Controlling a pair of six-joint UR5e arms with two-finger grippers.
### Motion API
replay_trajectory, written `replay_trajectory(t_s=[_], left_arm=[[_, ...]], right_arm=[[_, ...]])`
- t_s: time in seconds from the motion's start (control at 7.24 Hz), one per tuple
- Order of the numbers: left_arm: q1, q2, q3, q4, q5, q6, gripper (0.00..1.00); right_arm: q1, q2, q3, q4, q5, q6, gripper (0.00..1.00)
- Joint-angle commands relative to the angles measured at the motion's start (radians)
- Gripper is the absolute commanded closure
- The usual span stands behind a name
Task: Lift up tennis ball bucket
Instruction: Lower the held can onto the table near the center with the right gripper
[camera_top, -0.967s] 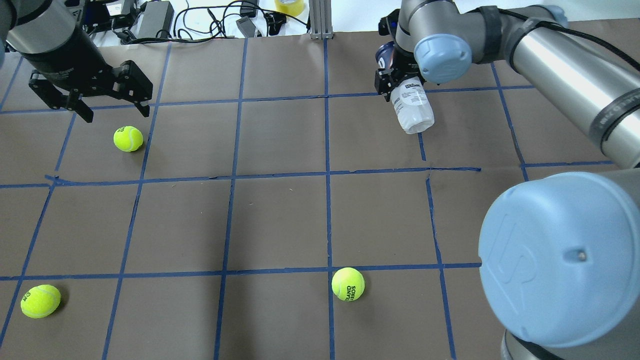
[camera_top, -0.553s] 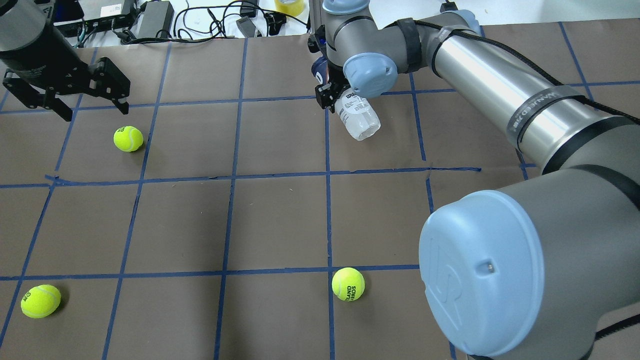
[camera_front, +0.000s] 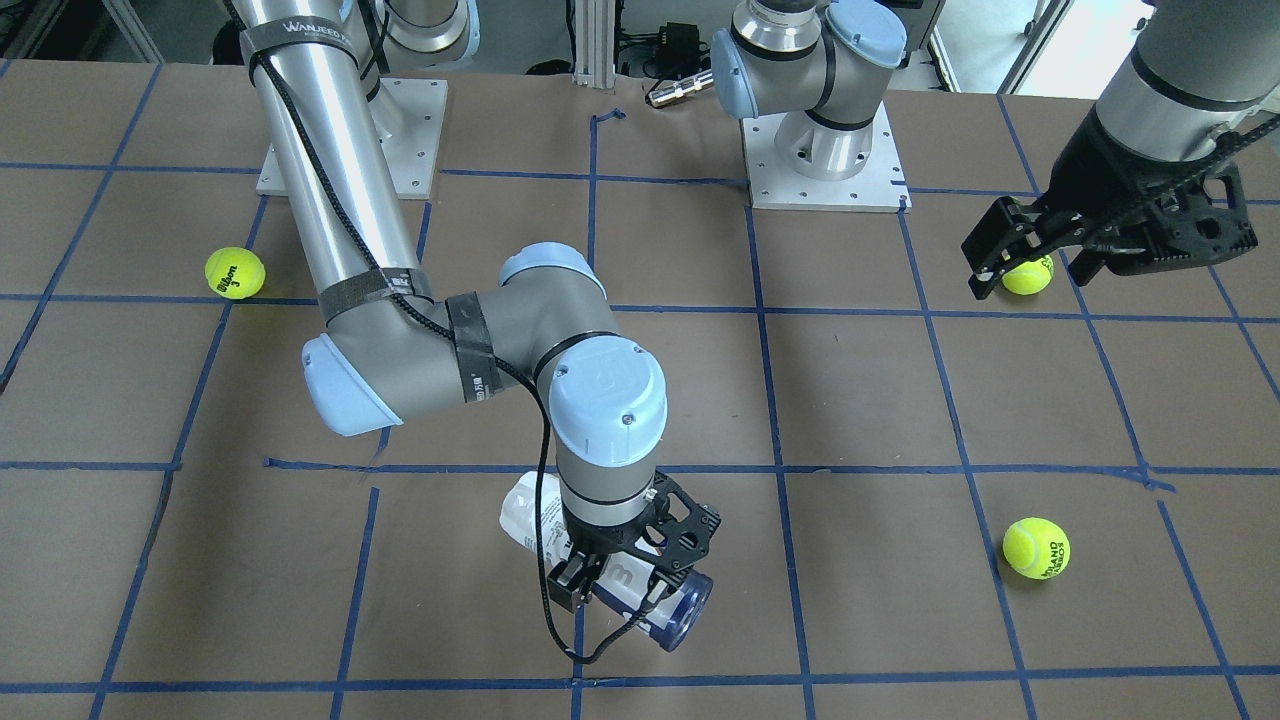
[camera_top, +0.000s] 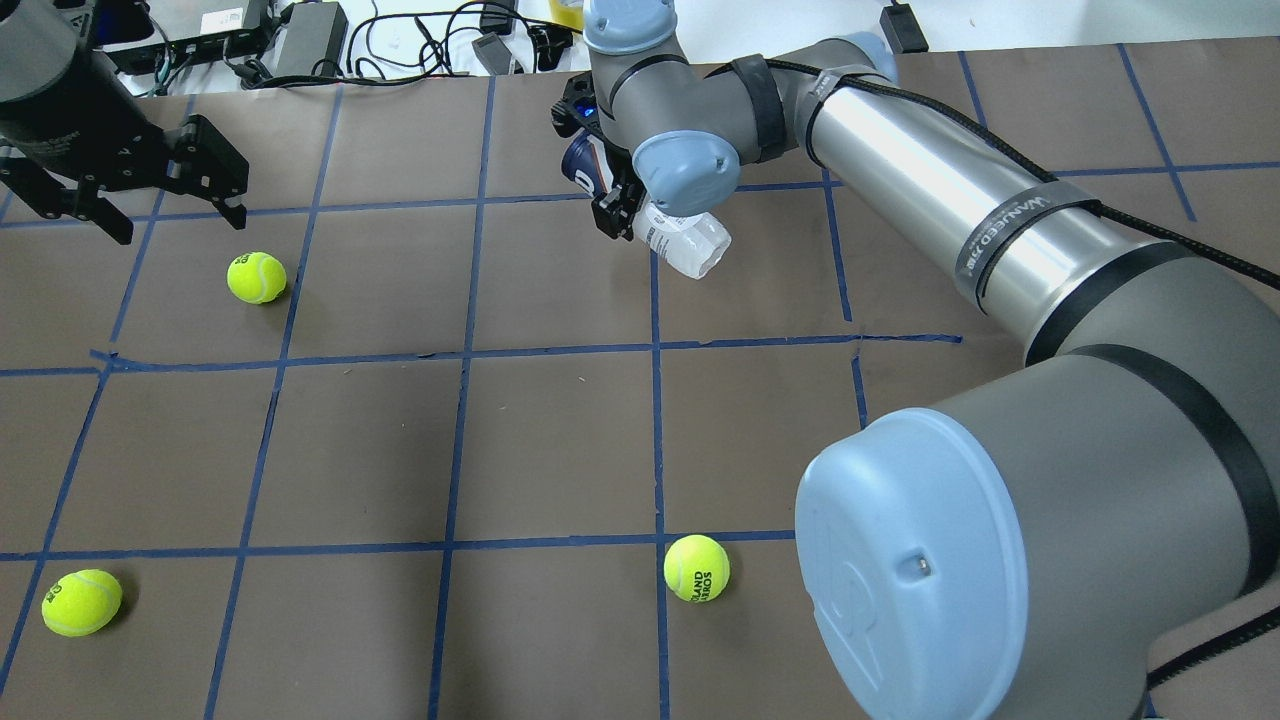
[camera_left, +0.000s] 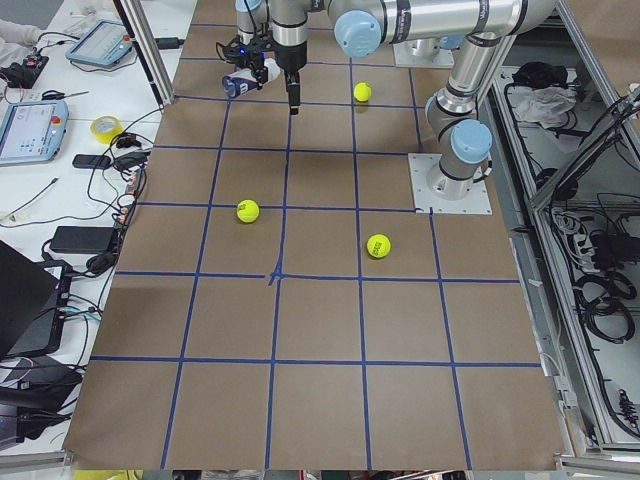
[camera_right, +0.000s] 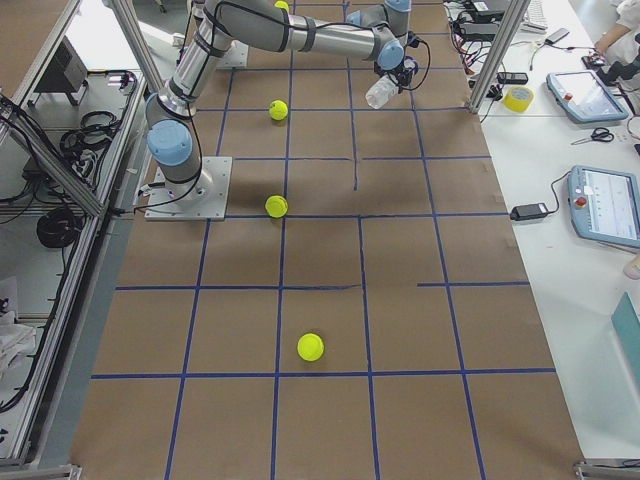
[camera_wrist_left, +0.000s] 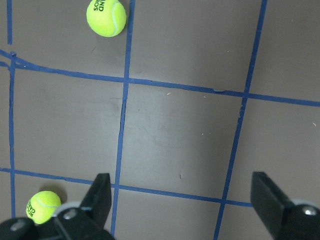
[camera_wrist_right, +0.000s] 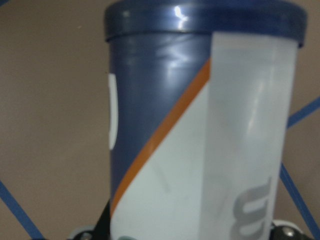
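The tennis ball bucket (camera_top: 690, 243) is a clear-and-white tube with a navy end (camera_front: 688, 612). My right gripper (camera_top: 612, 195) is shut on it near the navy end and holds it tilted above the far middle of the table. It fills the right wrist view (camera_wrist_right: 200, 140), and also shows in the front view (camera_front: 528, 515) and small in both side views (camera_left: 240, 82) (camera_right: 380, 92). My left gripper (camera_top: 178, 226) is open and empty, hovering above the far left of the table just beyond a tennis ball (camera_top: 256, 277).
Two more loose tennis balls lie near the front, one left (camera_top: 82, 602) and one centre (camera_top: 696, 568). Cables and boxes (camera_top: 310, 35) lie beyond the table's far edge. The right arm's elbow (camera_top: 915, 570) blocks the near right.
My right arm has carried the bucket leftward along the far side of the table, from right of centre to the centre line. My left gripper has drifted left and slightly back.
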Motion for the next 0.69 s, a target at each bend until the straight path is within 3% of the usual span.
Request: replay_trajectory(t_s=[0.0, 0.28, 0.55], left_arm=[[0.020, -0.002, -0.003, 0.001, -0.007, 0.012, 0.00], [0.019, -0.003, -0.003, 0.001, 0.002, 0.015, 0.00], [0.019, -0.008, -0.005, 0.001, -0.004, 0.015, 0.00]], right_arm=[[0.048, 0.032, -0.002, -0.068, -0.028, -0.232, 0.19], [0.064, 0.052, 0.000, -0.106, -0.028, -0.445, 0.19], [0.100, 0.090, 0.004, -0.175, -0.022, -0.516, 0.19]])
